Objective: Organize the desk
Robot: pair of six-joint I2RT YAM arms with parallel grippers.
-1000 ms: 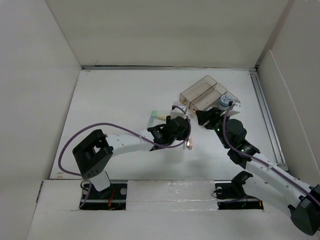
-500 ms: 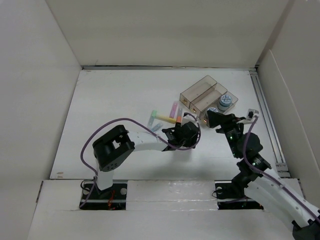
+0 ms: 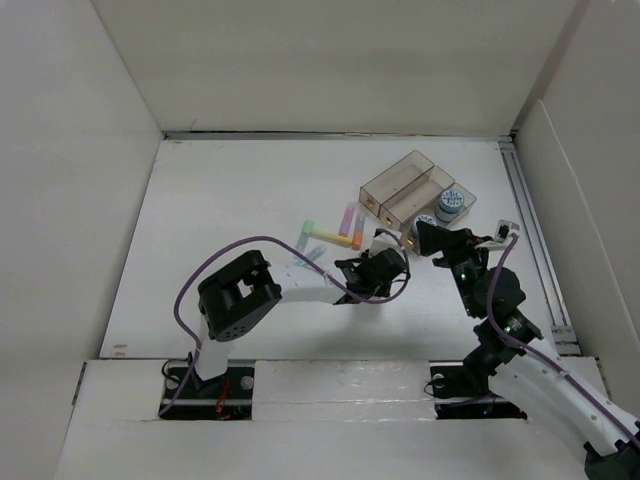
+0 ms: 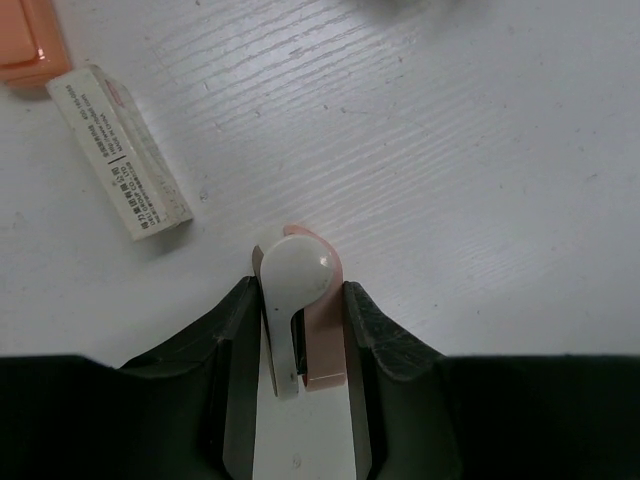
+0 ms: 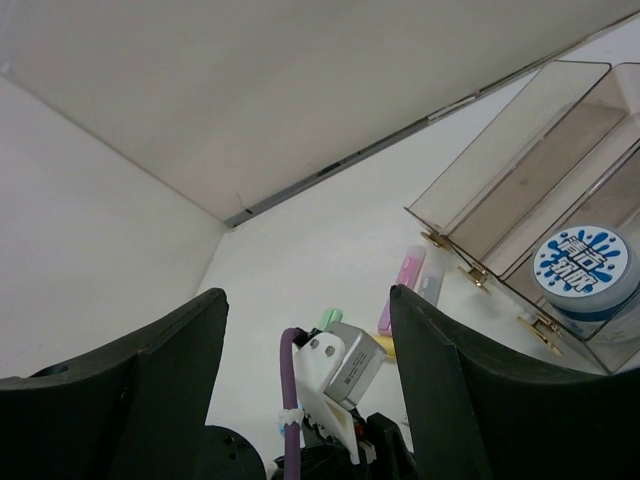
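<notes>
The white desk (image 3: pixel 220 220) holds a clear three-compartment tray (image 3: pixel 405 185) at the back right. A blue-and-white jar (image 3: pixel 450 203) stands in its right compartment and also shows in the right wrist view (image 5: pixel 585 265). My left gripper (image 3: pixel 388 265) is low over the desk just left of the tray's near end. It is shut on a small pink-and-white piece (image 4: pixel 300 300). My right gripper (image 3: pixel 428 238) is open and empty, raised just in front of the tray (image 5: pixel 540 170). Its fingers (image 5: pixel 170 380) stand wide apart.
Green (image 3: pixel 306 234), yellow (image 3: pixel 333 238), pink (image 3: pixel 347 217) and orange (image 3: pixel 358 238) highlighters lie left of the tray. A white labelled stick (image 4: pixel 125 155) and an orange piece (image 4: pixel 30 40) lie near my left gripper. A second jar (image 3: pixel 423 222) shows partly behind my right gripper. White wall panels stand all round.
My left gripper has moved right and nearer, uncovering the highlighters. My right gripper has risen a little at the tray's near end.
</notes>
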